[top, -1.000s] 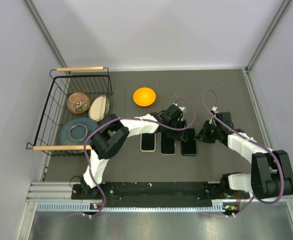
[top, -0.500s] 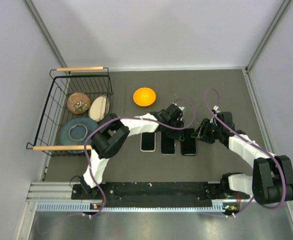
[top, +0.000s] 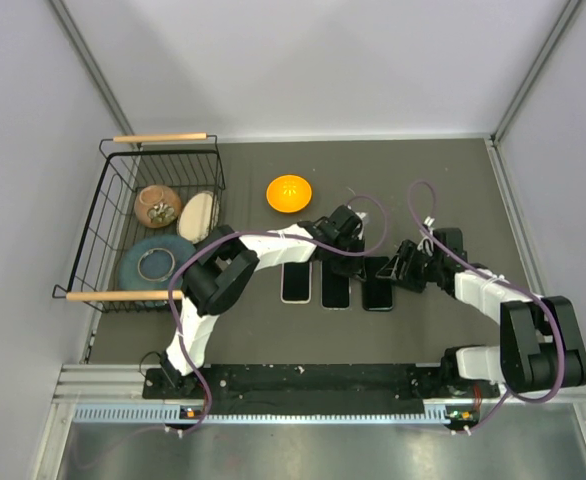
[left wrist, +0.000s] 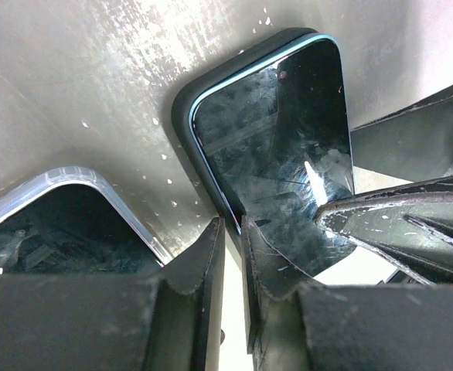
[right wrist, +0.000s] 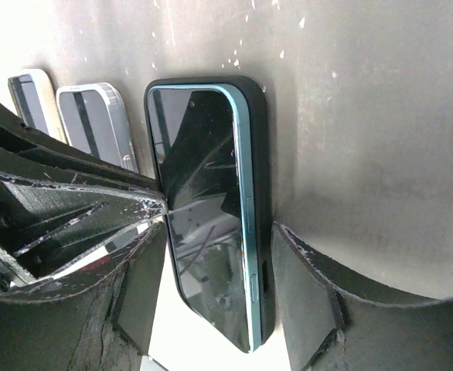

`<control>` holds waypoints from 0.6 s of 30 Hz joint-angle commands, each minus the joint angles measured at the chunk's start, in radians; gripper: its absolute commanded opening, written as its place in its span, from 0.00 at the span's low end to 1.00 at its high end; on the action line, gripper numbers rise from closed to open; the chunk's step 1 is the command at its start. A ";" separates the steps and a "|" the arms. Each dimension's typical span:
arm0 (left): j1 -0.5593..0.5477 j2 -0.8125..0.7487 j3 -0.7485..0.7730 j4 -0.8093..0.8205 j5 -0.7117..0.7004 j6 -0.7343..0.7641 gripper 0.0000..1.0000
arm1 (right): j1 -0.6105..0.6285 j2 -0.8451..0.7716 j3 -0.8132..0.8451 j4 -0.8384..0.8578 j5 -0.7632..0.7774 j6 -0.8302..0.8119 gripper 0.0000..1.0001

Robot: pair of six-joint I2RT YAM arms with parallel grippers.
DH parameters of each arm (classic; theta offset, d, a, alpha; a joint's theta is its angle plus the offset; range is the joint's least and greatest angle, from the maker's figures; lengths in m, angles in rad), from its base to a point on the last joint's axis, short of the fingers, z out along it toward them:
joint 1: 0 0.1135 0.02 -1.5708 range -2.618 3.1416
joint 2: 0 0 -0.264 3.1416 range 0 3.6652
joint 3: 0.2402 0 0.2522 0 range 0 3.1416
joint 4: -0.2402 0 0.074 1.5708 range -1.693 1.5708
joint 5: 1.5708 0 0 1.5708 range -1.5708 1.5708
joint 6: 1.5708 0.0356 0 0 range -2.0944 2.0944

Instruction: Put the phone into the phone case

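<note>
Tabletop (top: 443,190): glossy, seemingly clear-rimmed phone (top: 335,290)

Phone (top: 335,290) flat, screen up, lying in black phone case (left wrist: 64,174).

**A:** What sits on the left of the dark grey table (top: 273,340)?

**B:** A black wire basket (top: 108,205) with two wooden handles. Inside it lie a brown round bowl (top: 157,205), a pale oval object (top: 199,215) just beside the bowl, and a blue-grey round dish (top: 156,262) nearer the front.

**A:** And outside the basket?

**B:** An orange bowl (top: 289,193) stands toward the back, apart from the basket. Nearer the front, a white-rimmed phone (top: 296,284) lies flat, screen up. Further right, a teal-edged phone (right wrist: 203,193) in a dark case also lies screen up.

**A:** What surrounds the table?

**B:** Plain pale walls (top: 323,60), and a metal rail (top: 303,412) along the near edge.
</note>
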 commanded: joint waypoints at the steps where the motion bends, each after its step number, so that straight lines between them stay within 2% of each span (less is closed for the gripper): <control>1: -0.004 0.032 -0.021 0.019 0.027 -0.005 0.17 | -0.014 0.038 -0.022 0.072 -0.061 0.024 0.57; 5: -0.002 0.034 -0.024 0.025 0.050 -0.010 0.17 | -0.026 0.044 -0.036 0.155 -0.136 0.070 0.58; 10: -0.002 0.037 -0.027 0.031 0.059 -0.010 0.15 | -0.074 0.035 -0.094 0.373 -0.320 0.159 0.58; 18: -0.002 0.037 -0.027 0.038 0.065 -0.010 0.15 | -0.085 0.062 -0.155 0.551 -0.432 0.239 0.58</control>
